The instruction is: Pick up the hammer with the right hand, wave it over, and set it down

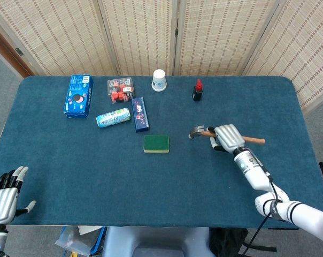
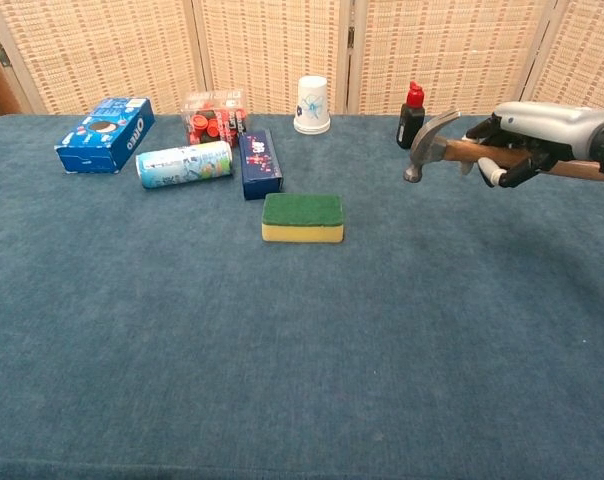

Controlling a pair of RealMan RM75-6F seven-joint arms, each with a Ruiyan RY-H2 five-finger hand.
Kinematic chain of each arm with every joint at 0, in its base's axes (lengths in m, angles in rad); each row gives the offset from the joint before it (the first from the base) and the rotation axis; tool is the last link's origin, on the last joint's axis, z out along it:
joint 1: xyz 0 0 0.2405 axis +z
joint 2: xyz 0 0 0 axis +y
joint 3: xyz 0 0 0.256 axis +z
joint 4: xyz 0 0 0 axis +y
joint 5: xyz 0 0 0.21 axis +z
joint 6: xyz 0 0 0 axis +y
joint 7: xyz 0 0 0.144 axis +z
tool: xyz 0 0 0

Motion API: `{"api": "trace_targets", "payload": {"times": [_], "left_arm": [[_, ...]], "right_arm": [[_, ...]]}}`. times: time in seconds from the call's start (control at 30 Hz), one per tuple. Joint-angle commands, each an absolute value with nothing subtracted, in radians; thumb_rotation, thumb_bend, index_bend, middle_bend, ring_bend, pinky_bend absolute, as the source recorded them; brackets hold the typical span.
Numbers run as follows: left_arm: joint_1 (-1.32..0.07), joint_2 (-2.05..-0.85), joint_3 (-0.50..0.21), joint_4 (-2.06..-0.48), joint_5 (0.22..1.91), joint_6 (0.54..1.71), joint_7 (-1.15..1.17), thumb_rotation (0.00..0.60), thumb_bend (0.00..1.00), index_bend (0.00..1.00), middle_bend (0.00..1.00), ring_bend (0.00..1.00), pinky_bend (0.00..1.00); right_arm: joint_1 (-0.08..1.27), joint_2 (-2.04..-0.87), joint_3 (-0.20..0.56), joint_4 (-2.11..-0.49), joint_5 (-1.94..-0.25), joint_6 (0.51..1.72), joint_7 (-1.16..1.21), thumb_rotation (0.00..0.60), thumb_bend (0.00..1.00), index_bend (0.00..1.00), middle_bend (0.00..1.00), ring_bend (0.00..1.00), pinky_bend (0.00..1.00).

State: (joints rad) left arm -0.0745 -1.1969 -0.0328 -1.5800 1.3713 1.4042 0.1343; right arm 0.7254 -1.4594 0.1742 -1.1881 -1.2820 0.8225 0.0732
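My right hand grips the wooden handle of the hammer and holds it in the air above the right half of the blue table. The steel head points left toward the table's centre, and the handle's free end sticks out to the right of the hand. My left hand hangs open over the front left corner of the table, holding nothing.
A green and yellow sponge lies left of the hammer. Along the back stand a red-capped black bottle, a paper cup, a dark blue box, a lying can, a red-item case and an Oreo box.
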Motion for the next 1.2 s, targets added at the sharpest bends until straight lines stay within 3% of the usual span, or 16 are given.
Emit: {"api": "trace_targets", "payload": {"times": [0.03,0.63,1.2], "left_arm": [[-0.074,-1.195,-0.032,-1.582,1.372,1.406,0.135,0.600,0.20,0.00,0.00,0.02,0.00],[-0.065,-1.185,-0.031,-1.583,1.387,1.425,0.118,0.600,0.20,0.00,0.00,0.02,0.00],[-0.046,-1.189,-0.025,-1.549,1.383,1.432,0.078,0.600,0.20,0.00,0.00,0.02,0.00]], "right_arm": [[0.721,-1.451,0.176,-1.216,-1.287,0.843,0.060,0.600,0.80,0.62,0.78,0.77,0.79],[0.773,-1.441,0.209,-1.349,-1.238,0.816,-0.026,0.600,0.80,0.63,0.81,0.81,0.82],[0.919,-1.639,0.245,-1.205,-1.049,0.723,-0.223,0.600,0.80,0.63,0.81,0.81,0.82]]}}
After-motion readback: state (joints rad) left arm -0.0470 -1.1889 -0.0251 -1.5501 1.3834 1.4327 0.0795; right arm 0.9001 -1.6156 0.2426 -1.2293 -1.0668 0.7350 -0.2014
